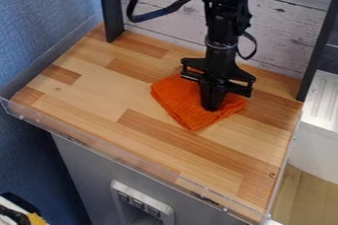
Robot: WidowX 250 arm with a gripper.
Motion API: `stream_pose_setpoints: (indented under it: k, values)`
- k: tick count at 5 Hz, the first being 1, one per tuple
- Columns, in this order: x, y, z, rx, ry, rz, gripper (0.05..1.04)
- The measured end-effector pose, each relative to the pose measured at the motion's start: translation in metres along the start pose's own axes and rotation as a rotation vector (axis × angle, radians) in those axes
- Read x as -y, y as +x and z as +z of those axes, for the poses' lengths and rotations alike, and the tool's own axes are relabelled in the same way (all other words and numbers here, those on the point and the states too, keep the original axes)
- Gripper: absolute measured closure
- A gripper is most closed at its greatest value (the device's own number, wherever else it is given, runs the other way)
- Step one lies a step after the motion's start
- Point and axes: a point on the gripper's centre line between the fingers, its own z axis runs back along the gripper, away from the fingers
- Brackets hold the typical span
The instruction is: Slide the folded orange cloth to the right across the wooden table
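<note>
Orange cloth (180, 101) on the wood bench (99, 93), right of centre and toward the back. Folded into a rough, slightly skewed square, laid flat, one corner toward the camera. Solid bright orange, soft towel-like surface with small creases. Layers stack visibly along the near-left edge; edges a bit wavy, corners rounded. Far side and part of the right half hidden behind the black pincer (212, 108).

Pincer points down over the cloth's right half, tip at the fabric. Can't tell if it's spread, pressed together or pinching cloth. Black arm (222, 29) comes in from the top edge. Bench top is mixed light and reddish-brown strips, clear rim (125, 159) along the near side, whitewashed plank wall (284, 31) behind.
</note>
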Motion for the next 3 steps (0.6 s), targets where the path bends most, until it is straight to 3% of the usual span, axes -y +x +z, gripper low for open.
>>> stream_pose_setpoints:
  k: [3]
  values:
    - [0.0072,-0.0017,0.0006,-0.016,0.016,-0.038,1.025]
